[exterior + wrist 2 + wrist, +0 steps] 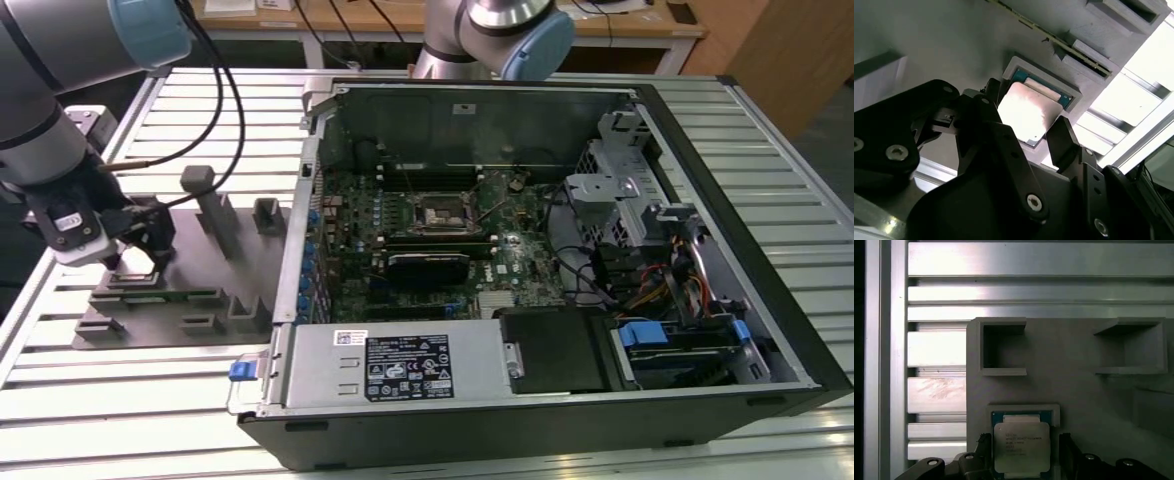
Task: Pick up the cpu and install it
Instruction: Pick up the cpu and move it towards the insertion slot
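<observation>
While the cpu (1029,112) lay in its recess of the grey holder (1079,385), the gripper (1024,445) hung over it, fingers apart on each side, not clamping. We judged the pick-up not yet made, with the socket (442,213) well apart in the computer case (534,430).

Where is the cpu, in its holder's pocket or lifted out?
In the pocket. The cpu lies flat inside the grey holder frame; fingers flank it with gaps.
</observation>
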Robot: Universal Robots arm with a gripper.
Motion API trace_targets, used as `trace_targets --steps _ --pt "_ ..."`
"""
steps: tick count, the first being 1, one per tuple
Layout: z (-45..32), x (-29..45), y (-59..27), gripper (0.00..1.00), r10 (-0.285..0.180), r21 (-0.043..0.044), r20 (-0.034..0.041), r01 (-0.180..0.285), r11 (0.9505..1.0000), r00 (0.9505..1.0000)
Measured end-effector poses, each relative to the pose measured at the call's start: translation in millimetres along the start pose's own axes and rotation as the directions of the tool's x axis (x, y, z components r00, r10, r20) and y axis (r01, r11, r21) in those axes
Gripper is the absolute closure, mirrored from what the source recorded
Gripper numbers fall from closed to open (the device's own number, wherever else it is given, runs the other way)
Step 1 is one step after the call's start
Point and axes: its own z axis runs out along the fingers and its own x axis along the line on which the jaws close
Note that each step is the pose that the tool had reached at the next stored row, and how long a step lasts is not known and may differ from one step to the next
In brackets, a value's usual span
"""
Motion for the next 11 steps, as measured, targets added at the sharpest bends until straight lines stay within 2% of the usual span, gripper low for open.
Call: trace_targets --steps 3,6,11 --pt "0.8 0.1 0.2 0.35 -0.001 -0.0006 -0.0003 0.001 1.0 1.0" --pt "0.9 0.0 0.2 0.35 -0.001 -0.0056 -0.0001 0.001 1.0 1.0" --pt "0.9 0.0 0.2 0.35 -0.001 -0.0058 -0.0001 0.001 1.0 1.0"
